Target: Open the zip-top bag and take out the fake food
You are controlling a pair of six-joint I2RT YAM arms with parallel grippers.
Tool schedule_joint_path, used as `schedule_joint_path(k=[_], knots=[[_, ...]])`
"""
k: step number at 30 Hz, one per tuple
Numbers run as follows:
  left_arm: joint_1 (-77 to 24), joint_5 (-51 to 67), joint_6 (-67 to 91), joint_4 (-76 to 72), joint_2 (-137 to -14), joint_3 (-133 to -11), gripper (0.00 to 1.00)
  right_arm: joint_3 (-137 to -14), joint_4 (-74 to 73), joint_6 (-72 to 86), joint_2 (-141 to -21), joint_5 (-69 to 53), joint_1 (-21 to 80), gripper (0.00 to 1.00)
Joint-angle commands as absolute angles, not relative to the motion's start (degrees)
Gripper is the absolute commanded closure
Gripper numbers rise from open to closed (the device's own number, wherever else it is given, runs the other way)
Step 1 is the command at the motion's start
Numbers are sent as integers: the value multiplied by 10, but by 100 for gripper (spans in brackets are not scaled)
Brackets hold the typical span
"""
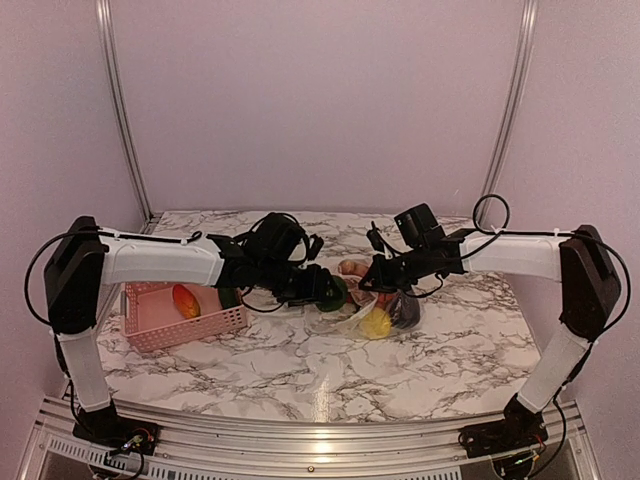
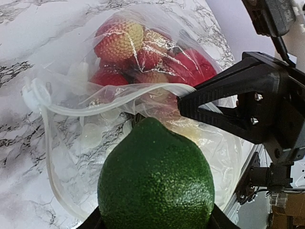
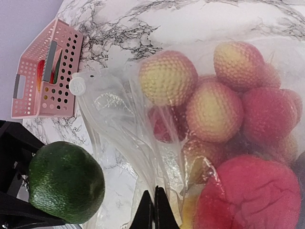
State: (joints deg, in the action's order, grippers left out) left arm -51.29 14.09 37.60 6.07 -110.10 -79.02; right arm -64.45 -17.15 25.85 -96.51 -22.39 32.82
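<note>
- Removal step: left gripper clamped on green toy lime at zip-top bag mouth, on marble table.
- Your right gripper pinched shut on bag rim.
- Next: lift lime clear; red fake food left inside.

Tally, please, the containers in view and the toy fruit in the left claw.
Crinkly transparent plastic zip-top bag: 1
Pink perforated plastic basket: 1
Dark green pebbled round toy fruit: 1
Total: 3

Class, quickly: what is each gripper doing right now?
Left gripper: closed on the round pebbly green toy fruit.
Right gripper: closed, pinching the rim of the clear crinkly plastic zip-top bag.
</note>
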Motion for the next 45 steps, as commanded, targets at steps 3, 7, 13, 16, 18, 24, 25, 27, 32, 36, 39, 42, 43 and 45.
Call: schedule_joint_path(k=[3, 7, 13, 16, 18, 24, 25, 27, 32, 36, 39, 42, 43, 45], knots=[[-474, 149, 411, 38, -965, -698, 57, -660, -163, 252, -947, -229, 321, 100], [-405, 95, 434, 76, -856, -619, 57, -660, -153, 250, -942, -241, 322, 100], [-268, 25, 429, 188, -735, -533, 56, -660, -144, 249, -939, -255, 321, 100], [-225, 27, 409, 202, -729, -515, 55, -660, -142, 245, -936, -260, 321, 100], [-216, 22, 397, 214, -747, -521, 55, -662, -140, 244, -935, -263, 321, 100], [-211, -12, 393, 232, -840, -558, 53, -674, -133, 244, -938, -282, 321, 100], [-211, -14, 393, 233, -855, -566, 50, -677, -132, 246, -938, -284, 322, 100], [-211, -12, 389, 242, -884, -584, 42, -684, -130, 247, -937, -291, 321, 100], [-210, -13, 384, 252, -905, -606, 23, -704, -121, 257, -933, -304, 323, 100], [-211, 14, 373, 223, -877, -604, 15, -719, -117, 263, -935, -313, 327, 100], [-219, 57, 374, 171, -838, -585, 14, -728, -111, 269, -937, -319, 332, 100], [-263, 86, 377, 88, -795, -562, 14, -741, -110, 276, -941, -318, 339, 100], [-281, 92, 381, 63, -787, -557, 15, -745, -109, 279, -942, -319, 342, 100], [-317, 106, 388, 24, -786, -557, 16, -757, -105, 287, -945, -323, 347, 100]])
